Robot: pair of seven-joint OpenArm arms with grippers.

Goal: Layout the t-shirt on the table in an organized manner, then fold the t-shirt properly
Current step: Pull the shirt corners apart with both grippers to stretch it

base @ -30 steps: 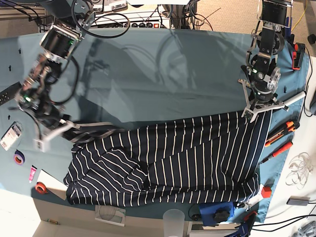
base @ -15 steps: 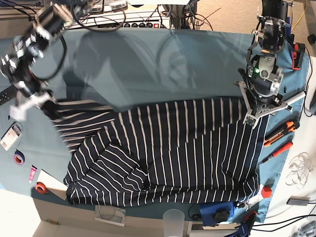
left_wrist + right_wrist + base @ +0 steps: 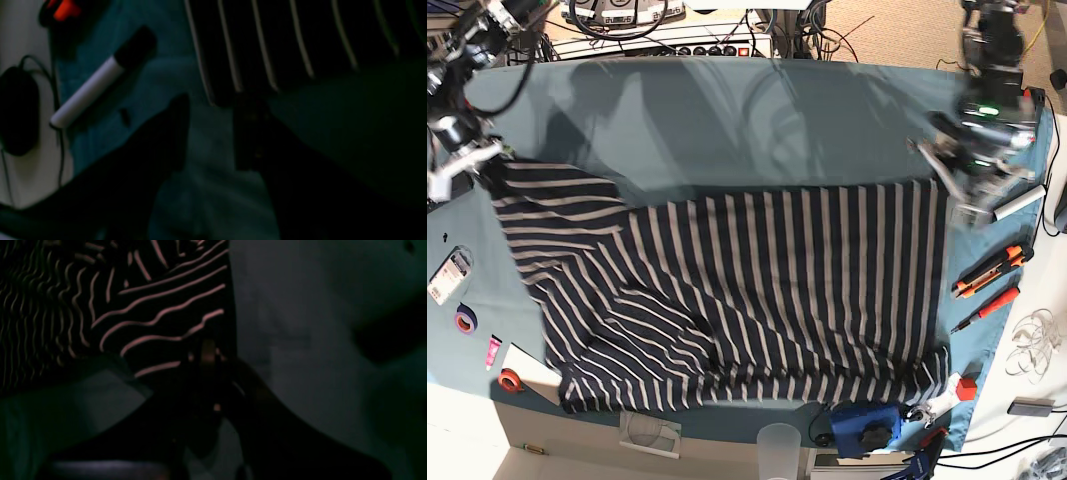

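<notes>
The dark navy t-shirt with white stripes lies spread across the teal table. It reaches from the far left to the right side. On the left of the base view, my right gripper is shut on the shirt's upper left corner. The right wrist view shows that striped edge pinched at the right gripper. At the shirt's upper right corner my left gripper looks blurred. In the left wrist view the left gripper stands open over bare cloth, just short of the shirt's edge.
Orange-handled tools and a red screwdriver lie right of the shirt. A white marker sits near my left gripper. A blue object and a clear cup stand at the front edge. Tape rolls lie at the left.
My right gripper has pulled the shirt's corner up and to the left, spreading the fabric out. My left gripper has opened, let go of the right corner and moved back.
</notes>
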